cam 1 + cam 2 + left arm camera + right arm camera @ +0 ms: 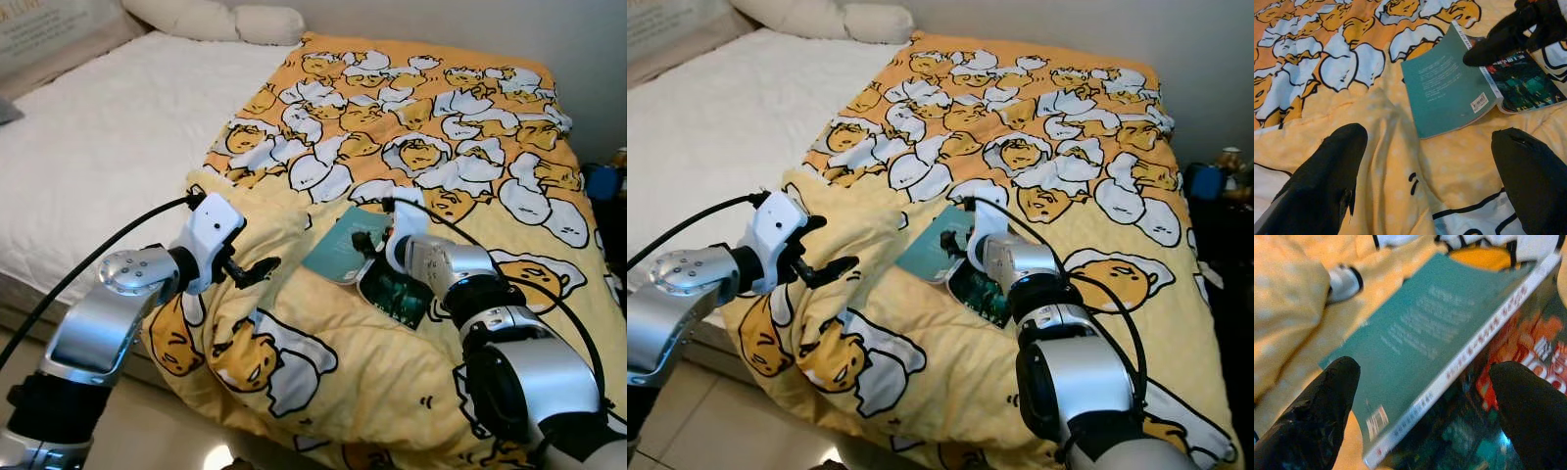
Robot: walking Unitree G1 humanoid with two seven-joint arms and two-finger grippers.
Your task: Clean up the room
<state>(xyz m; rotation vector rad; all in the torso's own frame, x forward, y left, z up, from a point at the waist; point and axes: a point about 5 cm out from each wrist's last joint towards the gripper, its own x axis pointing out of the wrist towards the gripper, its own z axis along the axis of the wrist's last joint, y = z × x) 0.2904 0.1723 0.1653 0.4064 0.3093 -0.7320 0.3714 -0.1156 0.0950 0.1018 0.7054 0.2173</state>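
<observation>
A paperback book lies cover-up on the yellow egg-print duvet (pixel 411 127), splayed open with a teal back cover (pixel 338 247) and a dark front cover (pixel 400 294). My right gripper (pixel 370 251) is low over the book, open, one finger (pixel 1312 416) over the teal cover and the other (pixel 1533 411) over the dark cover, with the white spine (pixel 1469 352) between them. My left gripper (pixel 263 269) hovers open above a raised fold of the duvet (pixel 1396 147), a short way left of the book (pixel 1444 93), with nothing between its fingers.
White sheet (pixel 98 147) covers the bed's left half, with pillows (pixel 216 18) at the head. A dark nightstand with a blue cup (pixel 602 182) stands at the right. The duvet hangs over the bed's near edge toward the tiled floor (pixel 186 446).
</observation>
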